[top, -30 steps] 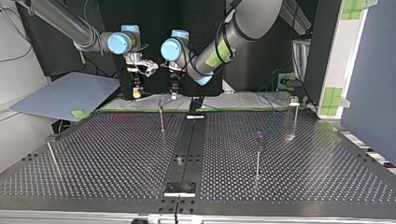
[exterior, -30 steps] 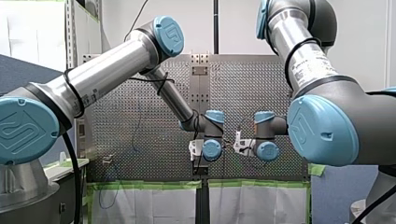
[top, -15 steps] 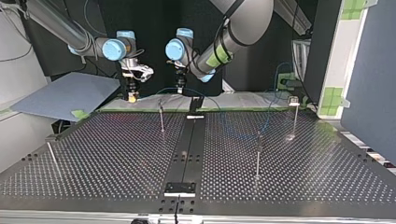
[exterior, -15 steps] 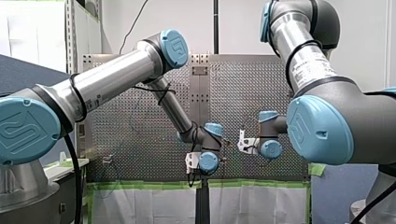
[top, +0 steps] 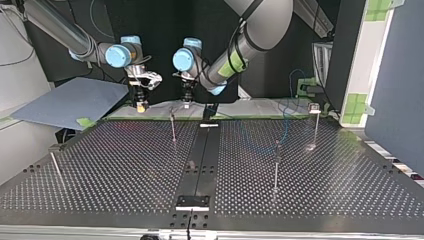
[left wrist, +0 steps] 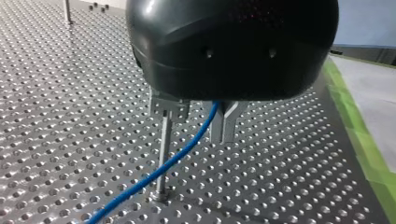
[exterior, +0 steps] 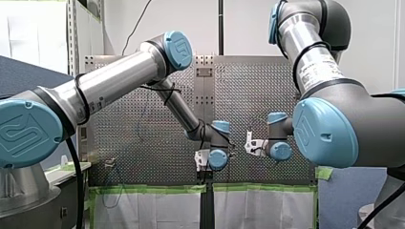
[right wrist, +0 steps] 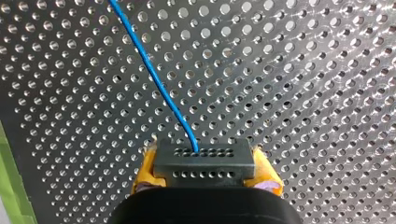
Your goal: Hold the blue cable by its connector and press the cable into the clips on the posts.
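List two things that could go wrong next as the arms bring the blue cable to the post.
1. My left gripper has the blue cable at its closed fingers, right beside a post whose top is hidden. A finger might strike the post, or the cable might slip past it.
2. My right gripper holds the connector between its yellow pads. A pull along the cable might drag it out.

Opposed overviews, seemingly close wrist cameras
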